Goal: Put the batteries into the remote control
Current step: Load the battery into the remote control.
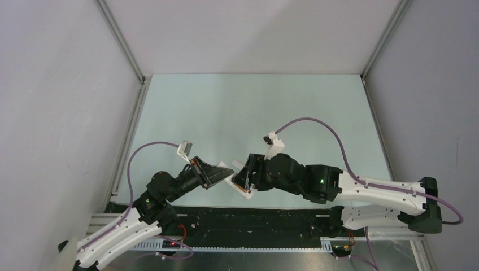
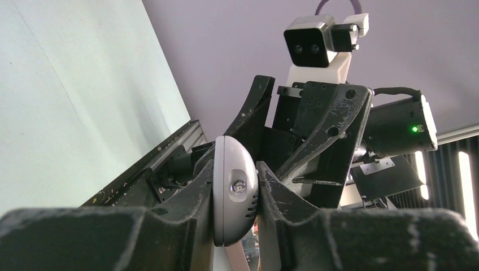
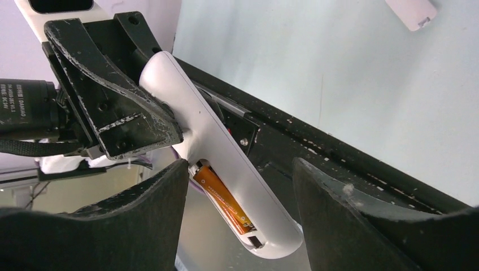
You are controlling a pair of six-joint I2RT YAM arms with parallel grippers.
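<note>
Gripping the remote control [image 3: 226,147] firmly in the closed left tool [image 1: 212,174], raised over the near edge of the bench [image 1: 254,107]. Standing open with the right tool [image 3: 240,195], its fingers either side of the remote's back. One orange battery [image 3: 221,196] lying in the recess; second battery not discernible. Seating step judged under way. Next move calling for pressing the battery flat, squarely aligned.

The slim plastic remote control [image 3: 226,149] is showing white, the small cylindrical battery [image 3: 220,197] orange-copper, and the flat tabletop [image 1: 254,113] plain pale green.
</note>
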